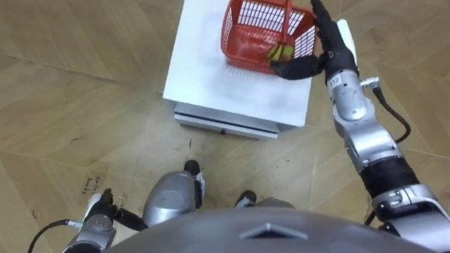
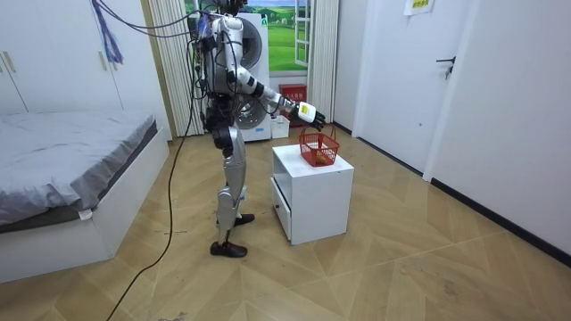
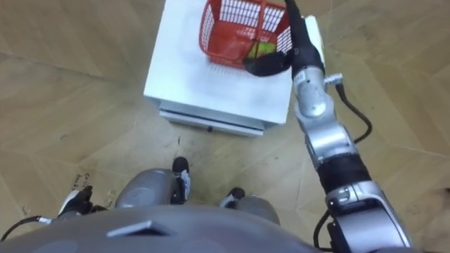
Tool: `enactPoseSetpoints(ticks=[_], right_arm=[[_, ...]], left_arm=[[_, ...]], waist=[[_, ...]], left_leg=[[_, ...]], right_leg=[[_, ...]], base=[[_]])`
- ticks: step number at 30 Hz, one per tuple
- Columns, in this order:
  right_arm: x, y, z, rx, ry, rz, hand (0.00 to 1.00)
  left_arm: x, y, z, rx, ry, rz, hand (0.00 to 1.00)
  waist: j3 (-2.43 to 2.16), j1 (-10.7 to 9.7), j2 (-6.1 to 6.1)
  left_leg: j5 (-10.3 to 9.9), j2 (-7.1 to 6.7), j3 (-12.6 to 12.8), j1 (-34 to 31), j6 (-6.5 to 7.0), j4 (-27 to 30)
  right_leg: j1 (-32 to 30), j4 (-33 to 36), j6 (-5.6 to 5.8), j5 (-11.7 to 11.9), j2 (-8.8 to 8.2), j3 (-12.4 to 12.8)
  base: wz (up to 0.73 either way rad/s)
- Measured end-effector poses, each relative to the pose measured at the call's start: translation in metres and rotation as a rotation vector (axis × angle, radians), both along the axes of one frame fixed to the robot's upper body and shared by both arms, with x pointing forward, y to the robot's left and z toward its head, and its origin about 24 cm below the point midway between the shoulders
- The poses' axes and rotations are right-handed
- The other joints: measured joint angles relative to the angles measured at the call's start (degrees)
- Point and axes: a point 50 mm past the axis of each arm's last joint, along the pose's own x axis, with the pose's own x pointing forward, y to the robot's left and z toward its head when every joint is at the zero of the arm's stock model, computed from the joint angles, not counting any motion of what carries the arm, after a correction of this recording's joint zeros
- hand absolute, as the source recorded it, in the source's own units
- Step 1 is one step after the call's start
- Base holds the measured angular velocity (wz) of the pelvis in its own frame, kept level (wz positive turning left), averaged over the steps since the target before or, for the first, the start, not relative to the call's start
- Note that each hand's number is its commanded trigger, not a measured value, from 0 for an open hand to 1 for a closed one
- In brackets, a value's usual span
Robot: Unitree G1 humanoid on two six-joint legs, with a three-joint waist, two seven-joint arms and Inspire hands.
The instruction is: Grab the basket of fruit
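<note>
A red mesh fruit basket [image 1: 242,35] with an upright handle [image 1: 287,17] stands at the far right of a white cabinet's top [image 1: 211,77]. Yellow-green fruit [image 1: 280,50] lies in its near right corner. My right hand [image 1: 330,49] is stretched out along the basket's right side, open, fingers straight and pointing away from me. Its thumb reaches sideways over the basket's near right rim, and nothing is held in it. My left hand [image 1: 98,218] hangs low by my left side, relaxed. In the room view I stand upright at the cabinet [image 2: 312,192], right arm extended toward the basket [image 2: 318,150].
The cabinet has a drawer front [image 1: 225,123] facing me, close to my feet. Wooden floor surrounds it. A bed [image 2: 71,169] stands at the room view's left, a white appliance [image 2: 259,53] behind me, and a door [image 2: 393,80] at the right.
</note>
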Motion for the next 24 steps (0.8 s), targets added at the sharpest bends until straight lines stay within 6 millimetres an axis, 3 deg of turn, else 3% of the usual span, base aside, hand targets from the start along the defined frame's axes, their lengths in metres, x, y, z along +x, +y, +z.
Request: enactPoseSetpoints(ticks=[3,9,11,13,19,24], right_arm=[[-0.013,-0.010,-0.008,-0.031,0.033,-0.031,0.00],[-0.047,-0.039,-0.025,-0.119,0.116,-0.136,0.00],[-0.055,-0.046,-0.029,-0.136,0.135,-0.171,0.00],[-0.066,-0.052,-0.034,-0.146,0.161,-0.207,0.00],[-0.112,-0.071,-0.078,-0.189,0.414,-0.291,0.00],[-0.168,-0.086,-0.110,-0.227,0.677,-0.378,0.00]], left_arm=[[0.001,0.002,0.002,0.010,-0.018,0.020,0.00],[-0.001,0.004,0.004,0.013,-0.052,0.076,0.00],[-0.005,0.005,0.004,0.016,-0.051,0.090,0.00],[-0.006,0.006,0.006,0.023,-0.062,0.081,0.00],[-0.011,0.004,0.006,0.038,-0.064,0.087,0.00],[-0.024,0.003,0.004,0.044,-0.015,0.097,0.00]], waist=[[-0.09,-1.21,0.54],[-0.86,-2.85,3.54],[-0.82,-3.85,3.99],[-1.01,-4.14,4.20],[-0.77,-5.22,3.60],[-0.68,-5.69,3.39]], left_leg=[[-0.04,-0.11,0.02,1.59,0.00,-0.28],[-0.36,-0.17,1.21,5.34,-0.09,-1.43],[-0.40,-0.29,1.29,6.61,-0.15,-1.60],[-0.54,-0.24,1.37,7.52,-0.34,-1.62],[-0.92,-0.17,1.38,10.39,-0.96,-1.73],[-0.92,-0.42,1.61,11.83,-0.99,-2.26]], right_leg=[[1.41,-0.03,0.00,0.00,-0.04,-0.01],[4.18,-0.22,0.21,-0.15,-0.20,0.51],[5.51,-1.17,0.25,-0.20,-0.15,0.55],[6.46,-1.50,0.24,-0.28,-0.03,0.80],[9.57,-2.18,-0.12,-0.78,0.25,1.39],[10.77,-2.92,-0.01,-1.50,0.21,1.87]], base=[[0.00],[-0.12],[-0.05],[-0.03],[-0.01],[-0.02]])
